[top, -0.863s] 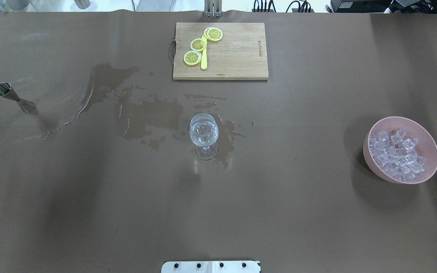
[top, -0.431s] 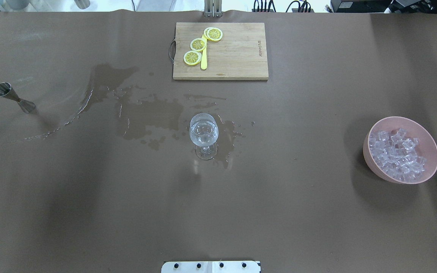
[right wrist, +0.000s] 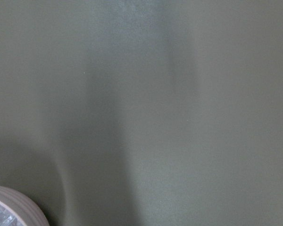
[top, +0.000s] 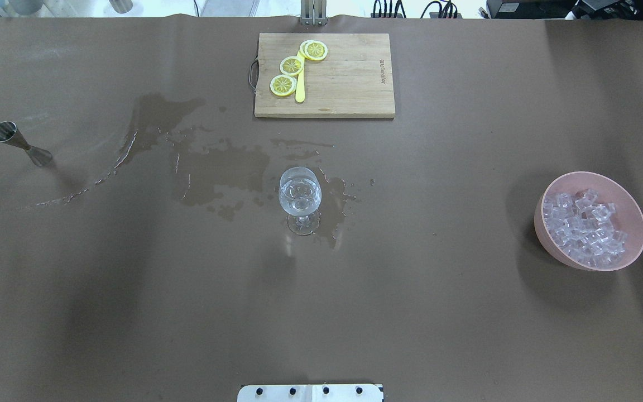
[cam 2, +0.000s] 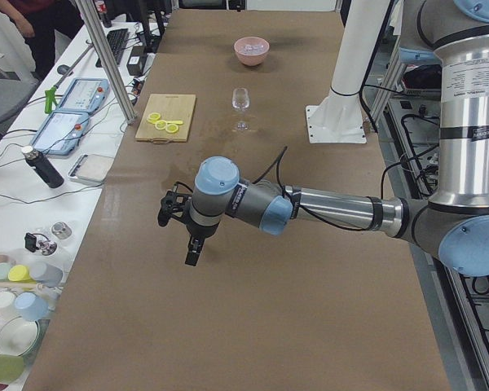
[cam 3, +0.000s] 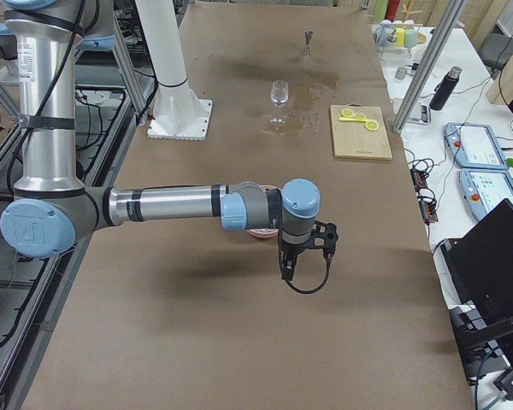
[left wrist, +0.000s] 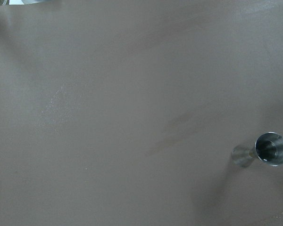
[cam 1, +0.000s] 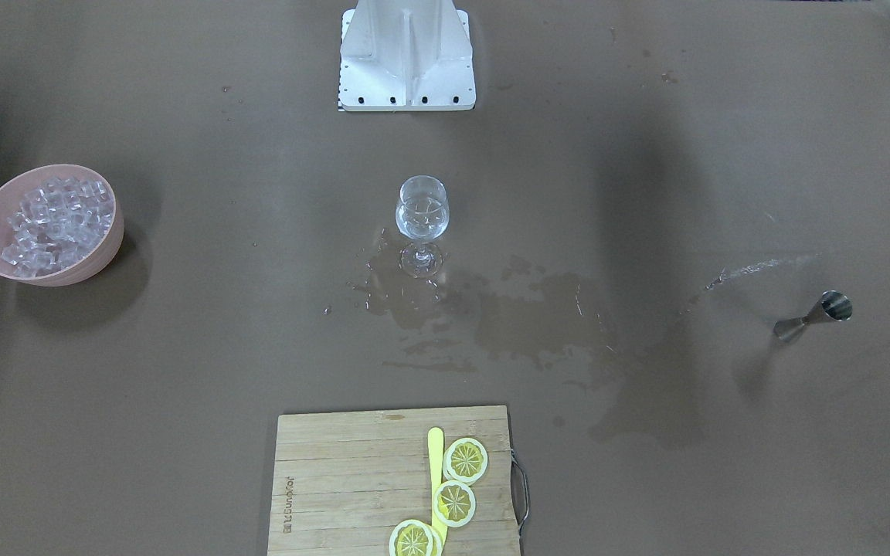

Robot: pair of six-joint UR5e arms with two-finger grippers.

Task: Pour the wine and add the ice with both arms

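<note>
Many glassy ice cubes [top: 581, 229], rounded pink bowl [top: 630, 214]

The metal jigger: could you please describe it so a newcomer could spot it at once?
On the brown table, look from the wine glass at the centre toward the robot's left, past the wet patch. The jigger stands alone near that end. It alone is shiny silver, a small hourglass-shaped cup.

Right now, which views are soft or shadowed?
Right wrist view: blurred, greenish cast, pink bowl barely in the corner. Left wrist view: soft, yet the small steel jigger reads. Overhead: broad dim shadows across the brown table; glints on the clear stemmed wine glass.
</note>
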